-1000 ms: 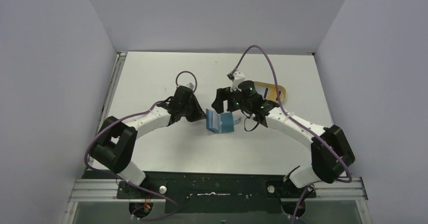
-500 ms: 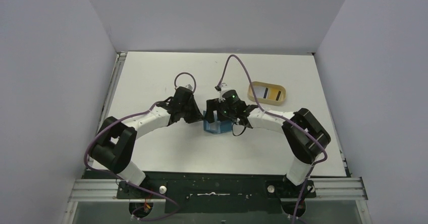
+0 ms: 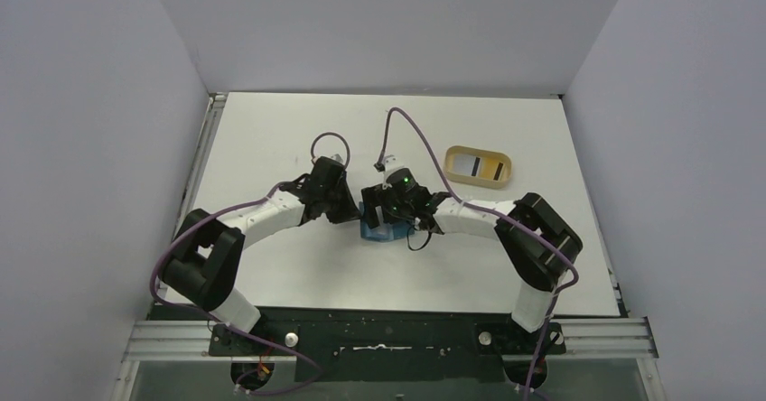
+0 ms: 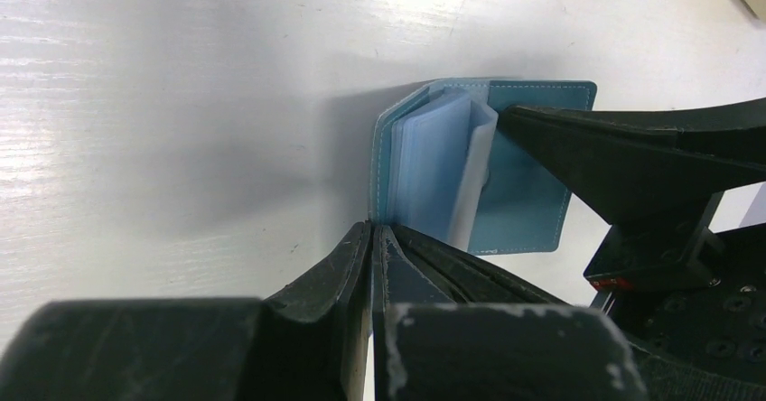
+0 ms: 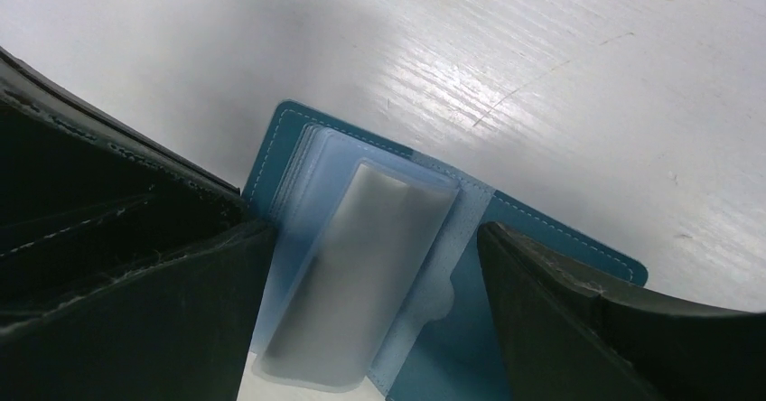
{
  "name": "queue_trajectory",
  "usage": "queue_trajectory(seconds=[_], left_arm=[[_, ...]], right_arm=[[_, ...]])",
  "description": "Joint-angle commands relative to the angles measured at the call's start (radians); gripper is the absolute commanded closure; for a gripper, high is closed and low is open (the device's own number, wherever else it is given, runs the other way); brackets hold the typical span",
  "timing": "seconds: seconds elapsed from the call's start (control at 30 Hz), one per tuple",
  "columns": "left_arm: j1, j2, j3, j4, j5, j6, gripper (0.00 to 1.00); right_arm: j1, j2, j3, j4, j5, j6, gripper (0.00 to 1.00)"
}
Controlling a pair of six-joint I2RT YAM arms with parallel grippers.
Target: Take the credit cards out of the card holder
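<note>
The teal card holder [image 3: 383, 230] lies open at mid-table. My left gripper [image 4: 373, 228] is shut on the edge of its left cover [image 4: 387, 162], and the clear sleeves [image 4: 434, 162] fan out beyond. My right gripper [image 5: 375, 231] stands open over the holder, with one finger [image 5: 144, 302] on each side of a pale credit card [image 5: 361, 270] that sits in a clear sleeve. Neither finger touches the card. The holder's right cover [image 5: 569, 243] lies flat under the right finger. From above, both grippers meet at the holder and hide most of it.
A tan rounded tray [image 3: 479, 182] stands to the back right of the holder and holds a pale card with a black stripe [image 3: 476, 163]. The right arm's purple cable [image 3: 415, 130] arcs above the holder.
My right arm has come down over the card holder, and its open jaws now straddle the sleeves. The left gripper has kept its hold.
</note>
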Motion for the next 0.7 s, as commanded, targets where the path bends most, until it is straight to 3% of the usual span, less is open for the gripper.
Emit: queue_trajectory(seconds=[0.0,0.67], left_arm=[[0.004,-0.067,0.033,0.077,0.035,-0.005,1.00],[0.012,-0.071,0.046,0.060,0.030,0.002,1.00]], right_arm=[[0.033,0.013,0.016,0.010,0.018,-0.037,0.13],[0.003,-0.075,-0.049,-0.151,0.199,-0.165,0.12]])
